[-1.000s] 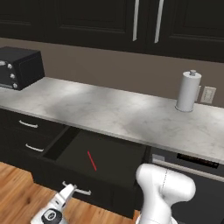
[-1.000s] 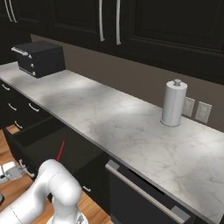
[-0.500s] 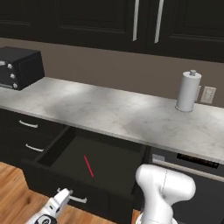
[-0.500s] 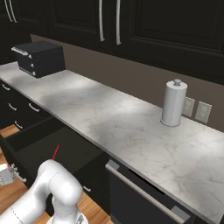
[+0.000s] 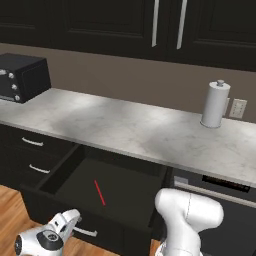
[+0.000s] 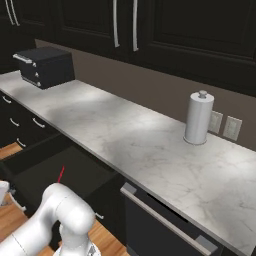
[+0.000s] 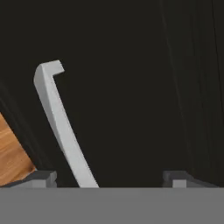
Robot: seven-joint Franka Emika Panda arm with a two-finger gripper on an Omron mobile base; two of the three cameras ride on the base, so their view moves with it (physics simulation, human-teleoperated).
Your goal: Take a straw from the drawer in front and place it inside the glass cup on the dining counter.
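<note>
The wide black drawer (image 5: 131, 194) stands pulled far out below the marble worktop. On its dark floor lies the thin red straw (image 5: 100, 192), also seen as a red sliver (image 6: 61, 174) from the right. My gripper (image 5: 74, 221) hangs low in front of the drawer front, beside its silver bar handle (image 5: 86, 232). In the hand view the handle (image 7: 59, 124) runs between my widely parted fingertips (image 7: 42, 177), close to the left one and not clamped; the gripper (image 7: 109, 179) is open and holds nothing. The glass cup and the dining counter are out of view.
A marble worktop (image 5: 140, 130) carries a black toaster oven (image 5: 22, 77) at the left and a white paper-towel roll (image 5: 215, 105) at the right. Narrower black drawers (image 5: 30, 150) flank the open one on the left, an oven front (image 5: 220, 187) on the right. Wooden floor (image 5: 10, 215) lies below.
The drawer has slid further out toward me. My gripper moved back and down with the handle, then its jaws spread apart and let go of it.
</note>
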